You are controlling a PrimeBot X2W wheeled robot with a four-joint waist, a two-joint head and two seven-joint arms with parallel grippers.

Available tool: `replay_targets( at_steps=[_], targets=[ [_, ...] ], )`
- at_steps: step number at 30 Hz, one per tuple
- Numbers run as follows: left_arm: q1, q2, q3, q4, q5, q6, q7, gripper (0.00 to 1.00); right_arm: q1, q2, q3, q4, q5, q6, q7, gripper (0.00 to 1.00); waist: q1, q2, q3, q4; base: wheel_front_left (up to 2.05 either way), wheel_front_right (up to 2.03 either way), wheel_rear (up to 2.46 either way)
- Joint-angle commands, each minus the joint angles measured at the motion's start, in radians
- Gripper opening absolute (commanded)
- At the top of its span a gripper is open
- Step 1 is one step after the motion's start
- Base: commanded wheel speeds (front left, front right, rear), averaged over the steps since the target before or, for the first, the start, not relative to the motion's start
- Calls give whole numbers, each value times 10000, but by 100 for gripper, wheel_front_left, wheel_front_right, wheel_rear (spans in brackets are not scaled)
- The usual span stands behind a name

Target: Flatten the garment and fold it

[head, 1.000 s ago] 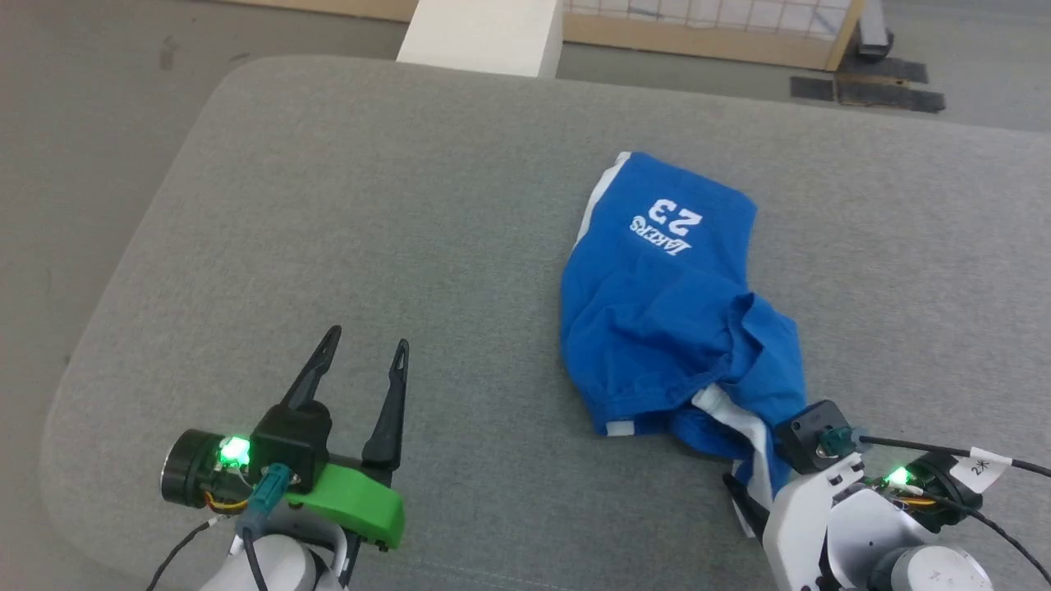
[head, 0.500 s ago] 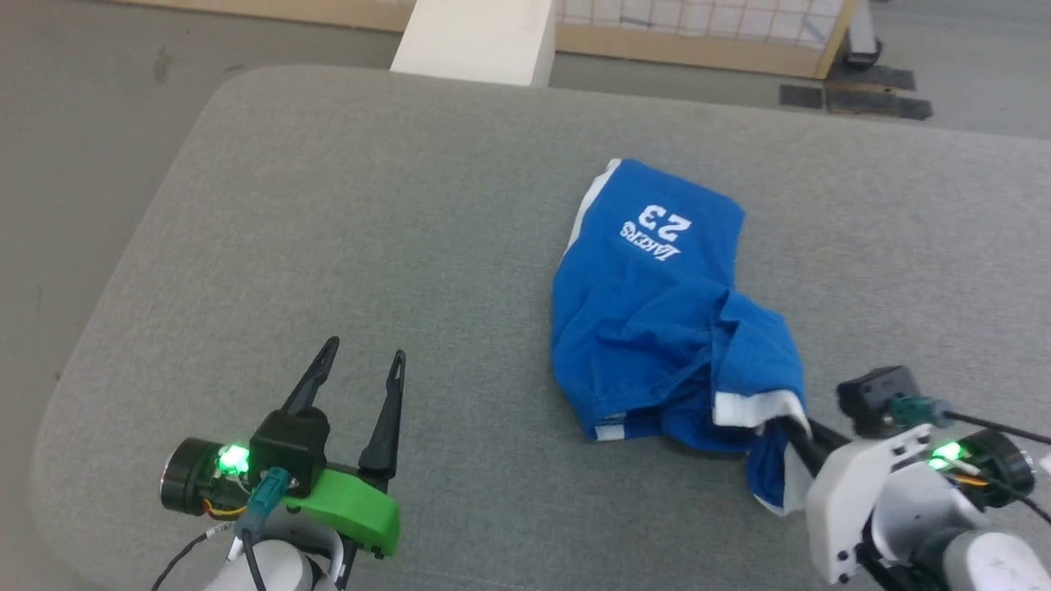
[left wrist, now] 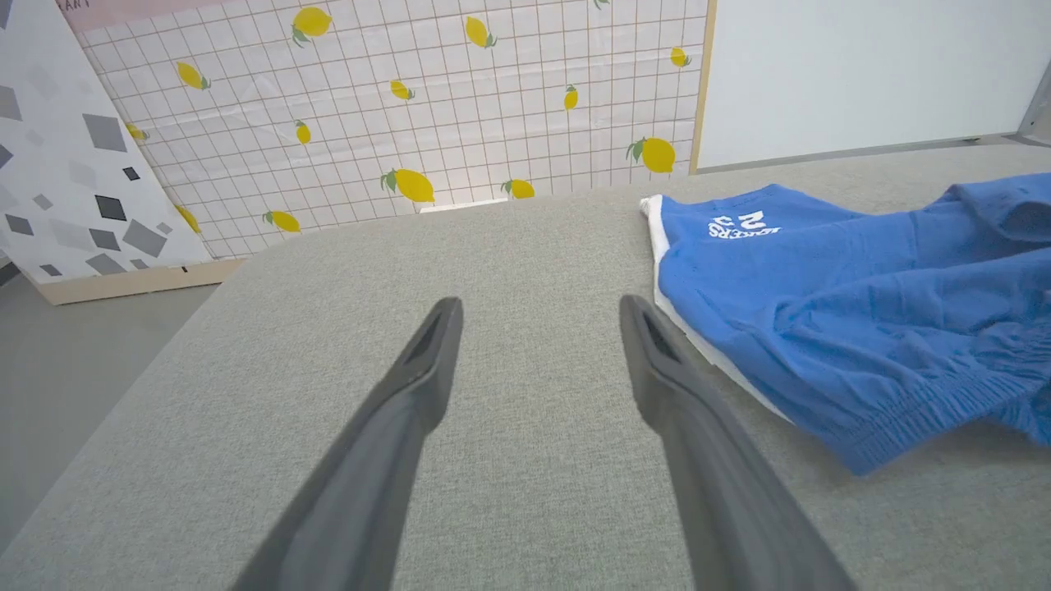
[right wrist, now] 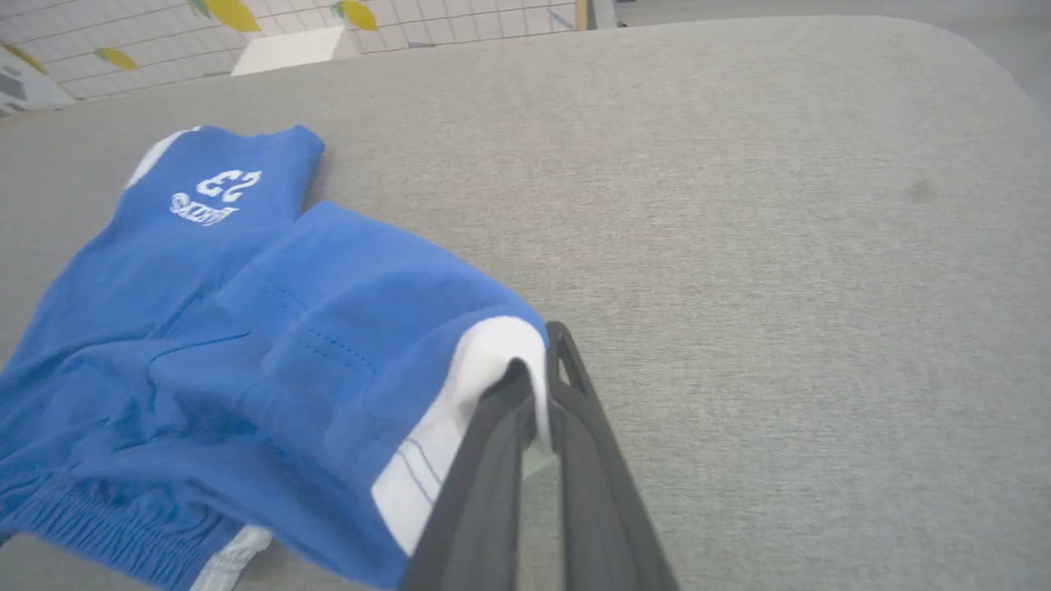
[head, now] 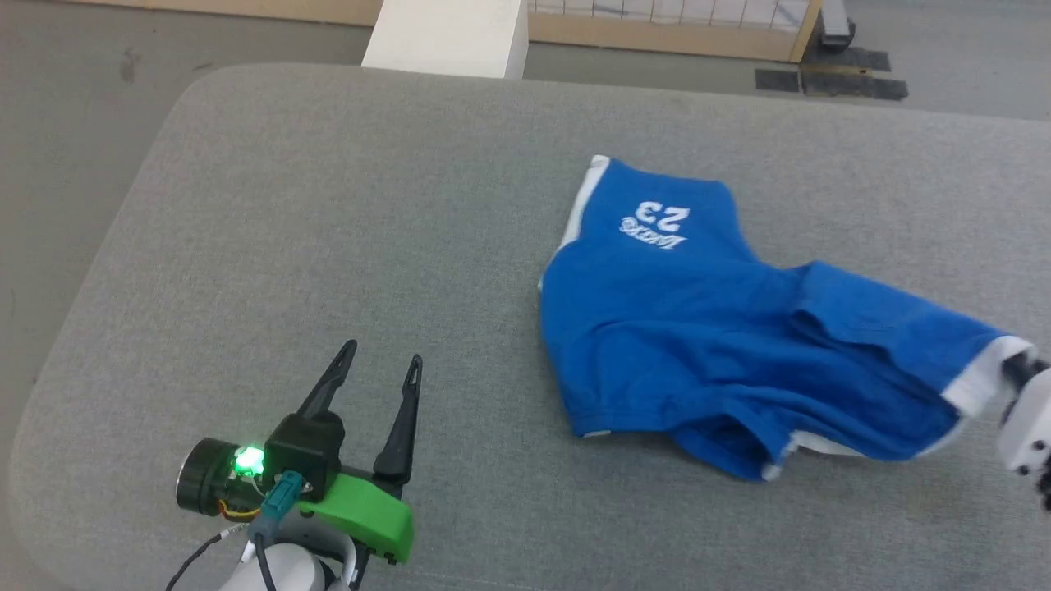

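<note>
Blue shorts (head: 698, 328) printed "23", the word beside it too blurred to read. The right gripper (right wrist: 538, 386), largely cut off, pinches their white hem; the left gripper (head: 383, 353) is spread wide, empty.

- Our left gripper (head: 383, 355) sits at the lower left of the head view, its two dark fingers (left wrist: 410, 394) spread apart with nothing between them.
- Its wrist carries a green housing (head: 361, 513).
- Our right gripper (right wrist: 538, 353) is out at the far right, fingers pressed together on the white hem of the garment (right wrist: 246, 328).
- Its pale wrist (head: 1025, 427) shows at the head view's right edge.
</note>
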Motion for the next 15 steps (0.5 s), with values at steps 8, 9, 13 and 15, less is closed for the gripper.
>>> replay_targets(
  at_steps=[8,9,13,15],
  targets=[
    [-413,-95,52,34,251,-93,-29,100,-1454,-828,-2021,2530,-2499,-15,-1363,25,0,0,743,416,0,0,0],
    [-444,-106,65,46,255,-96,-30,100,-1501,-861,-2014,2762,-2783,-15,-1451,100,0,0,767,420,0,0,0],
    [-583,-185,81,110,269,-103,-33,100,-1779,-832,-2017,3482,-3446,-15,-1999,100,0,0,808,387,0,0,0],
    [-635,-220,107,149,256,-110,-34,100,-1958,-761,-1945,3668,-3530,-15,-2343,100,0,0,757,310,0,0,0]
  ],
)
